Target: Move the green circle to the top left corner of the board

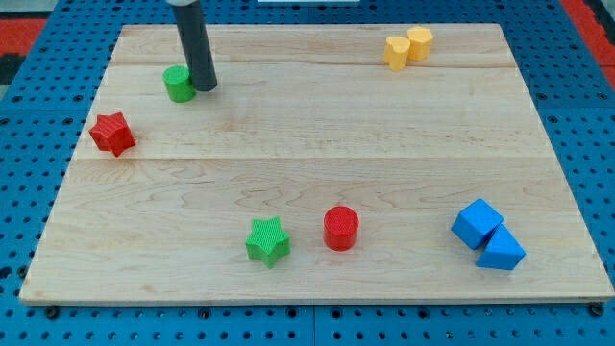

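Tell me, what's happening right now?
My tip touching the green circle block, on its right. Circle near the wooden board top left. Nothing in the way.

Bright, even light; sharp; soft shadows.

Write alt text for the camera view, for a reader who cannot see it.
My tip touches the right side of the green circle near the wooden board's top left. A red star lies left, two yellow blocks top right, a green star and red cylinder at bottom, two blue blocks bottom right.
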`<state>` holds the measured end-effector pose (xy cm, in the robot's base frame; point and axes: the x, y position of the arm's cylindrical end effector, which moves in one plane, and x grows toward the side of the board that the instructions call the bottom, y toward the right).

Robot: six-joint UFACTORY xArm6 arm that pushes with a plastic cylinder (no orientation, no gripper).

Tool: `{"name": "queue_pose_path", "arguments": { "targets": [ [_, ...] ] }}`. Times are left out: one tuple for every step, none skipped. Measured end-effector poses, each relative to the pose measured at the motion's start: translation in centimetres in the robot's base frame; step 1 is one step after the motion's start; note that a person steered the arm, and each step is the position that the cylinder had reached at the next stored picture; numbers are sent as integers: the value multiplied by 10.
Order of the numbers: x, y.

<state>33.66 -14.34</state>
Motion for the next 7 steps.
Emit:
{"name": "queue_pose_path", "arguments": {
  "targets": [
    [-5, -35],
    [-63, -67],
    [-54, -75],
    [39, -14],
    [156, -15],
    [256, 39],
    [282, 74]
  ]
}}
